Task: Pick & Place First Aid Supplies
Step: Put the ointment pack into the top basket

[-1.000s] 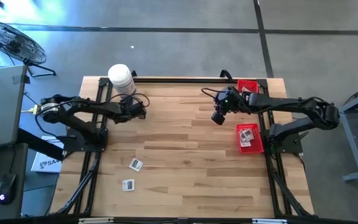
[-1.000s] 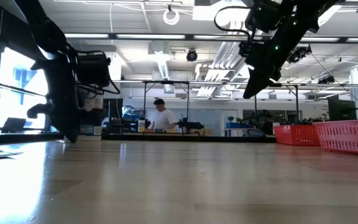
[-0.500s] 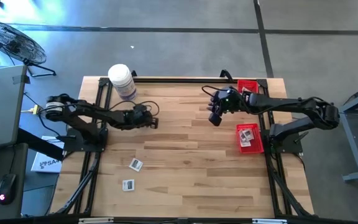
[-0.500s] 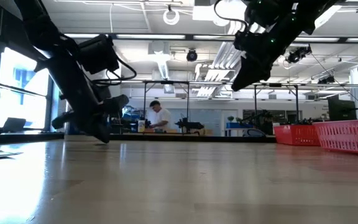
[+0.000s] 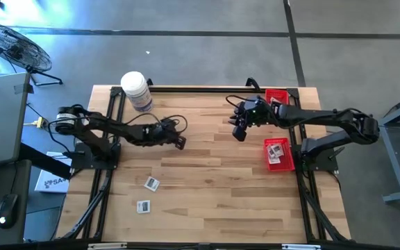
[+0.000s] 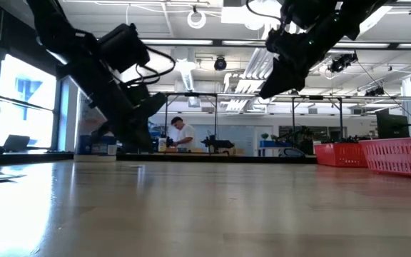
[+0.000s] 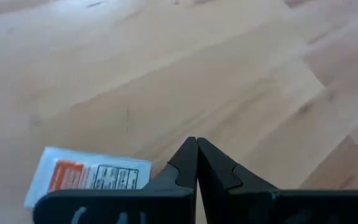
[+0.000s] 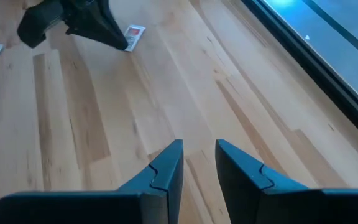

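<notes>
The wooden table [image 5: 207,173] carries 2 loose packets [image 5: 151,183] near its front left part: one lies closer to the middle, and the second packet [image 5: 143,206] lies just in front of it, a little apart. More packets sit inside the red tray [image 5: 279,164] at the right edge, beside the base of the right arm. A second red bin [image 5: 278,94] stands at the far right corner. The big white jar [image 5: 136,90] stands at the far left corner, well apart from both grippers.

The left gripper [image 5: 179,142] is stretched out toward the middle of the table, with a cable looping over its wrist. Its fingers [image 7: 185,163] are pressed together and hold nothing. In the left wrist view, a packet [image 7: 91,177] lies flat on the wood just beside the fingertips, partly hidden by the gripper body. It has an orange-red block and small dark print, too small to read.

The right gripper [image 5: 236,130] hangs over the far right part of the table. Its claw [image 8: 197,155] is narrow, with a small gap, and nothing is between the fingers.

In the low view, a person in a white shirt [image 6: 184,134] stands far behind the table. A fan [image 5: 12,45] stands on the floor at the left.
</notes>
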You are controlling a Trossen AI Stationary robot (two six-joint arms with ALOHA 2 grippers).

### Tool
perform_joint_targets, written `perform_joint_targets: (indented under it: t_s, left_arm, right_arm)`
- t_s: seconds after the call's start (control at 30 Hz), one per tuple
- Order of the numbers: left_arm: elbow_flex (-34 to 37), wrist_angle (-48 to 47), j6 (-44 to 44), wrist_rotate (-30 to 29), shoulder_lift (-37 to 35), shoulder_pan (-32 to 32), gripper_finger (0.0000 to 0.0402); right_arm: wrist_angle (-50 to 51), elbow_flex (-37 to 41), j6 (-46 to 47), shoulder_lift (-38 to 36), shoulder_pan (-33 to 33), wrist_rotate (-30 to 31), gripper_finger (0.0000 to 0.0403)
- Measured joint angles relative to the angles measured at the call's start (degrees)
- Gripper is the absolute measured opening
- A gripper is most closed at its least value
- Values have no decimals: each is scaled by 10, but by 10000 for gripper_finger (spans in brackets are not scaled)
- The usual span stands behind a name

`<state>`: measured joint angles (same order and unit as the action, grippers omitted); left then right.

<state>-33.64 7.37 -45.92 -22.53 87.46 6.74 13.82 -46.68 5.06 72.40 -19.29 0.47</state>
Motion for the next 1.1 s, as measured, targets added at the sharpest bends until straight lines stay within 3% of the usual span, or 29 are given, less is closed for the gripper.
perform_joint_targets:
  t_s: [0.07,0.17,0.33,0.4,0.7,0.87,1.1]
  left_arm:
    - [-13,-39,18,-4,-13,0,0]
    - [-30,-140,6,-54,-35,0,0]
    - [-31,-293,-115,-145,-44,0,0]
    - [-30,-310,-158,-169,-32,0,0]
    - [-13,-125,-146,-154,65,0,0]
    - [-14,-2,-125,-108,109,-8,0]
    - [-12,167,-52,-29,140,-36,0]
  right_arm:
    - [0,0,0,0,7,-1,87]
    - [0,0,-1,0,19,-2,87]
    - [-9,0,-6,0,37,7,87]
    - [-24,0,-6,0,41,11,87]
    - [-63,0,-10,0,41,-2,87]
    - [-58,0,-22,0,51,-29,87]
    - [-77,0,-107,20,97,-35,87]
